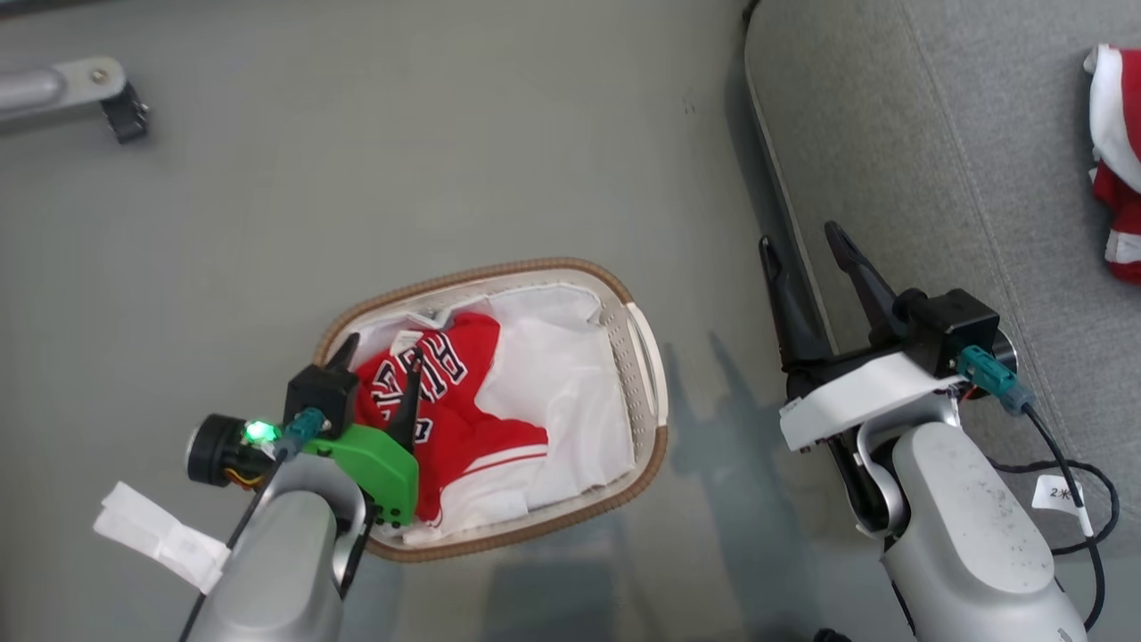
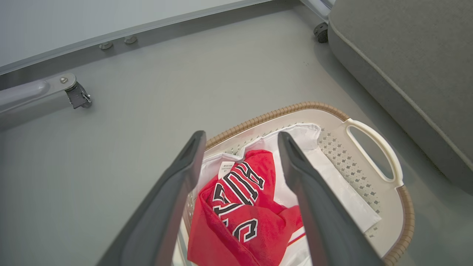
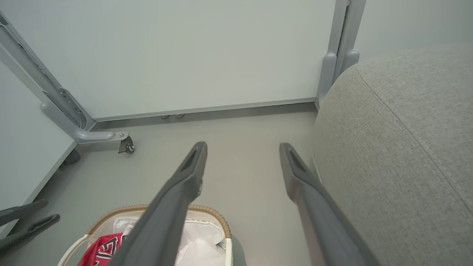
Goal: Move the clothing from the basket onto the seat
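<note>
Empty, wide-spread left gripper [image 1: 381, 352] over lettered red garment [image 1: 455, 392] in basket [image 1: 651, 446]; right gripper [image 1: 800, 239] likewise, by seat [image 1: 936, 134] edge

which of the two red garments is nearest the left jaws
The red jersey with black-and-white lettering, lying in the basket; the other red garment lies off on the grey seat.

Cut off at the head view's edge: second red garment [image 1: 1119, 160], well right of the right gripper [image 1: 800, 234]. The lettered jersey [image 2: 236, 207] is crumpled between the left gripper [image 2: 242, 136] fingers, which partly cover it; wording not fully readable. Its neck label [image 2: 225, 169] print too small. The basket [image 2: 281, 111] near end is cut by the bottom edge.
</note>
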{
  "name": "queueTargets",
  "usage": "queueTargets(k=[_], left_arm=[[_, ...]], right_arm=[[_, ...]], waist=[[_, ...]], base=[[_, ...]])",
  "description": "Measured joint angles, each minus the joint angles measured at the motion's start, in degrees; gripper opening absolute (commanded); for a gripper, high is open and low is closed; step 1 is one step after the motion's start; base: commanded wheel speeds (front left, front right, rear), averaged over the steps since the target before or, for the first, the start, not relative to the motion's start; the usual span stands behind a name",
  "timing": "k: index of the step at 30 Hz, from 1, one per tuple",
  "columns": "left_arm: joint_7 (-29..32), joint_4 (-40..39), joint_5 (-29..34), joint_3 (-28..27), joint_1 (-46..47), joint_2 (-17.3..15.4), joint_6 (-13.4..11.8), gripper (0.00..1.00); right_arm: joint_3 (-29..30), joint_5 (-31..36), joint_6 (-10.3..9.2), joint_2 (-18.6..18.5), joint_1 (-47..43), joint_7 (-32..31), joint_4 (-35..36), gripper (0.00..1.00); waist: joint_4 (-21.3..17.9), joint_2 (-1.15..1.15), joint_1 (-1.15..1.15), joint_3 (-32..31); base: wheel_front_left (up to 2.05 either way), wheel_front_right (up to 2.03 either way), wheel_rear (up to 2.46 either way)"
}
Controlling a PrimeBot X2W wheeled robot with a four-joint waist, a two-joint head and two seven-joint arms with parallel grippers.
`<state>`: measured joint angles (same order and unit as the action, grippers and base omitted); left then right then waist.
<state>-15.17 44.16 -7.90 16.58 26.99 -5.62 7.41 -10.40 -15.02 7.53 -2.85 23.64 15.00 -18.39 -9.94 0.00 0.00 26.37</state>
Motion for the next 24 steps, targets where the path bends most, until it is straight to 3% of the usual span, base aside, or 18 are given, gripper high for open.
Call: queueTargets(k=[6, 15, 24], left_arm=[[0.0, 7.8, 2.1, 2.6, 5.0, -2.4, 0.1, 1.0], [0.1, 19.9, 6.9, 7.9, 13.6, -3.4, 0.1, 1.0], [2.3, 27.1, 9.7, 11.4, 20.1, -3.8, -1.9, 1.0]], right_arm=[[-0.5, -0.2, 0.0, 0.0, 1.5, 0.0, 0.8, 1.0], [-1.9, -1.5, 0.0, 0.0, 3.4, 0.0, 1.7, 1.0], [-2.9, -3.5, 0.0, 0.0, 5.1, 0.0, 3.1, 1.0]], waist=[[-1.4, 0.0, 0.0, 4.8], [-3.3, 0.0, 0.0, 10.6], [-5.0, 0.0, 0.01, 15.0]], base=[[0.0, 0.0, 0.0], [0.0, 0.0, 0.0], [0.0, 0.0, 0.0]])
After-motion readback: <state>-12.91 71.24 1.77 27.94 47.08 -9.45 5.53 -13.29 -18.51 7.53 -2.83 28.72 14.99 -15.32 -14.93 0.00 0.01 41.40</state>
